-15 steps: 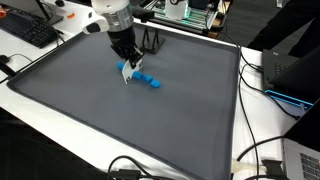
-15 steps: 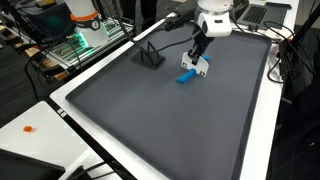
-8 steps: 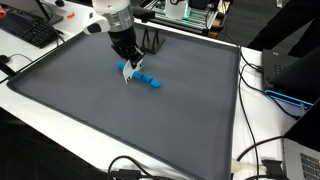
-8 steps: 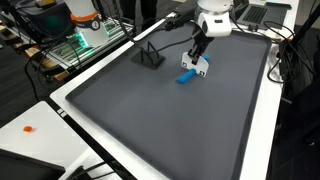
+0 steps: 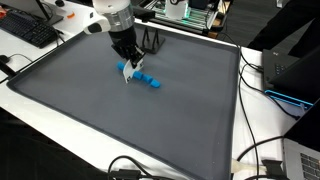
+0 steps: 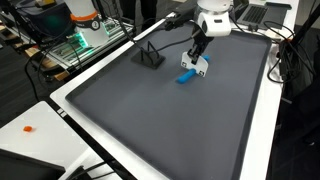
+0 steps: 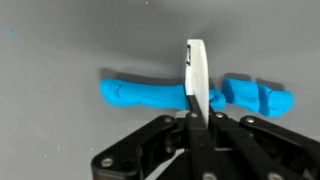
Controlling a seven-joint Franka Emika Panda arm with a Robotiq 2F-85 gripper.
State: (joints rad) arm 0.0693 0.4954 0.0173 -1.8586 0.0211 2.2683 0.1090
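A blue clay-like roll point(image 7: 140, 95) lies on the dark grey mat point(image 5: 120, 120). My gripper point(image 7: 196, 115) is shut on a thin white blade point(image 7: 195, 75) that stands on edge across the roll. The blade sits between the roll's long left part and a shorter, lumpy right part point(image 7: 260, 97). In both exterior views the gripper point(image 5: 127, 66) point(image 6: 200, 60) hangs straight down over the roll point(image 5: 150, 81) point(image 6: 186, 77), with the white blade point(image 6: 203, 69) at its tip. The contact between the blade's lower edge and the clay is hidden.
A small black wire stand point(image 5: 150, 42) point(image 6: 150, 56) sits on the mat near the gripper. A keyboard point(image 5: 30, 30) lies beyond the mat's white border. Cables point(image 5: 262, 150) run along one side. A small orange item point(image 6: 28, 128) rests on the white table edge.
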